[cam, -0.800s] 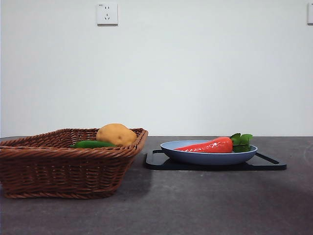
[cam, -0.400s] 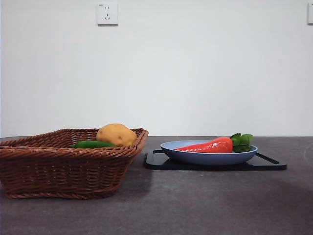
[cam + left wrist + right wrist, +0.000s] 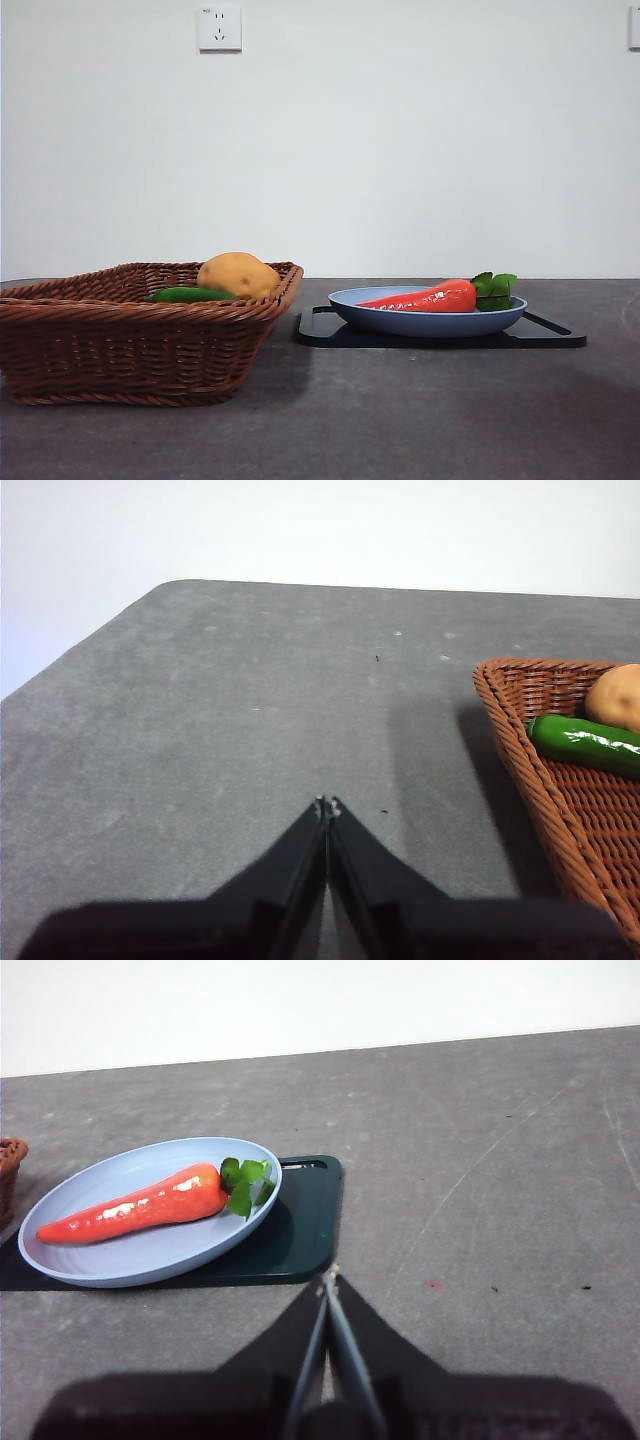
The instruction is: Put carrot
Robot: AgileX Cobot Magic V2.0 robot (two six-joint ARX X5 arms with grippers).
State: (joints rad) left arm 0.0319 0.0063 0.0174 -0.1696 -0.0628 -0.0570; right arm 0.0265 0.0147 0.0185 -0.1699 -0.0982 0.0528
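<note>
The carrot (image 3: pixel 432 297) lies on its side in the blue plate (image 3: pixel 400 320), leaves toward the plate's right rim in the front view. The plate rests on a dark tray (image 3: pixel 550 334) on the table (image 3: pixel 420 420). The left gripper (image 3: pixel 327 804) has its jaws pressed together, holding nothing, over bare table beside the wicker basket (image 3: pixel 540 770). The right gripper (image 3: pixel 330 1278) is likewise fully closed and empty, near the tray's edge. The basket contains a potato (image 3: pixel 238 273) and a green vegetable (image 3: pixel 188 295).

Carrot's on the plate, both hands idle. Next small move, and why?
Probably none beyond parking: the carrot already lies wholly inside the blue plate, and the right hand is shut, empty, clear of it. The left hand is shut too, beside the basket.
</note>
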